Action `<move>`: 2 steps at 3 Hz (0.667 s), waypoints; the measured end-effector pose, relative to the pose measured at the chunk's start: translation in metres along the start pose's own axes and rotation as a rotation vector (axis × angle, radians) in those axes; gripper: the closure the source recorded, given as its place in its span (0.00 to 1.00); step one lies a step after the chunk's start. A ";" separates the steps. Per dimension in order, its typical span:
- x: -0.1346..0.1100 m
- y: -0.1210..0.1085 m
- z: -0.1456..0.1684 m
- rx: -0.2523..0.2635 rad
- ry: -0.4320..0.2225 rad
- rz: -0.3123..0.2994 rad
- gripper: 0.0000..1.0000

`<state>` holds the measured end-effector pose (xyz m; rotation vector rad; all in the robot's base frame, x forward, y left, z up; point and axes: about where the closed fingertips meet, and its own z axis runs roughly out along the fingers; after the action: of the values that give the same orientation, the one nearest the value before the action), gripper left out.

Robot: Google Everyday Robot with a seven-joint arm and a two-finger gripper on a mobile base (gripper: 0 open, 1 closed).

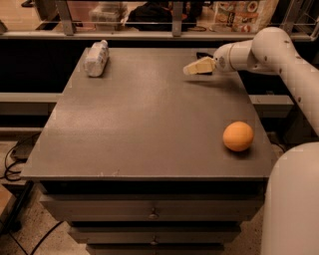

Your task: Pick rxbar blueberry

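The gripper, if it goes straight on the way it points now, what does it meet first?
Bare tabletop first, it seems: the gripper, at the far right, points left; the whitish bottle lies near that line, depth unclear.

Lab-like workspace, grey drawer cabinet (pixel 149 124), floor cables (pixel 11 158), metal railing (pixel 65 12) behind, hand (pixel 192 68) over its far right

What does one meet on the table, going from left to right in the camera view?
White bottle at the far left corner → gripper over the far right part of the table → orange ball near the right edge.
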<state>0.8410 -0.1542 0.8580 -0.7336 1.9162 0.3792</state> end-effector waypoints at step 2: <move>0.019 0.005 0.017 -0.024 0.039 0.050 0.19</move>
<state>0.8440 -0.1471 0.8335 -0.7148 1.9728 0.4220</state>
